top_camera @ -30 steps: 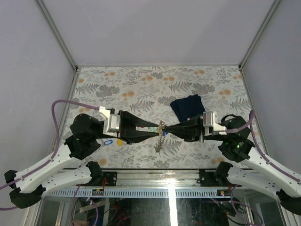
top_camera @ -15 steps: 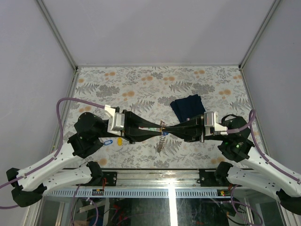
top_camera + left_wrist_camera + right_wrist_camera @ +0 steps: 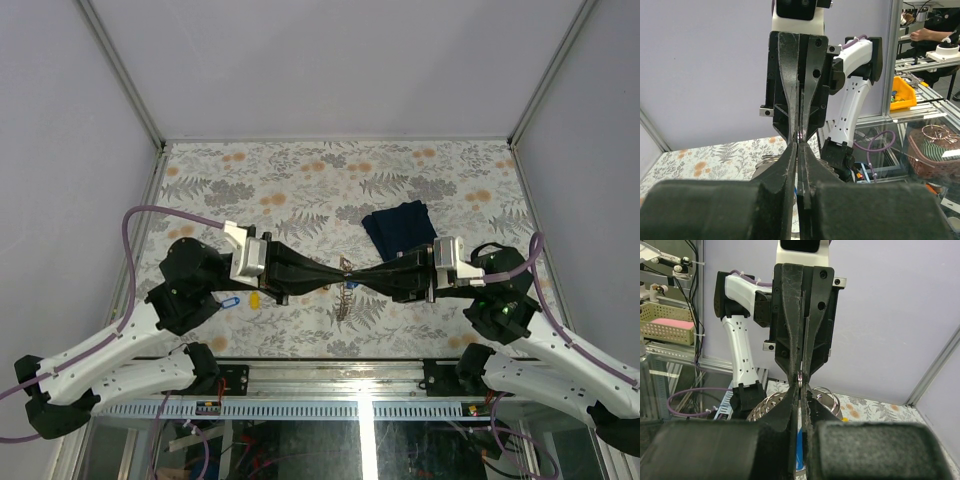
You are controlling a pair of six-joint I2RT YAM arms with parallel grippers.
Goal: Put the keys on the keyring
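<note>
Both arms meet tip to tip above the table's near middle. My left gripper [image 3: 338,270] is shut, and so is my right gripper [image 3: 353,270]. Each pinches the top of the keyring [image 3: 344,297], which hangs edge-on below the tips. In the right wrist view the ring's silvery loops [image 3: 768,407] bulge on both sides of my fingers, and a blue tag [image 3: 799,450] hangs under them. A thin bit of ring wire shows between the opposite tips in each wrist view. Two keys lie on the table by the left arm, one with a blue tag [image 3: 230,300] and one with a yellow tag [image 3: 253,299].
A dark navy folded cloth [image 3: 400,228] lies just behind the right gripper. The floral tablecloth [image 3: 300,180] reaches back to the white walls and metal corner posts. The arm bases and a glass-topped frame [image 3: 360,390] run along the near edge.
My left gripper has closed its jaws right by the right gripper's tips. The greenish thing seen between its fingers before no longer shows. The right arm has stayed put.
</note>
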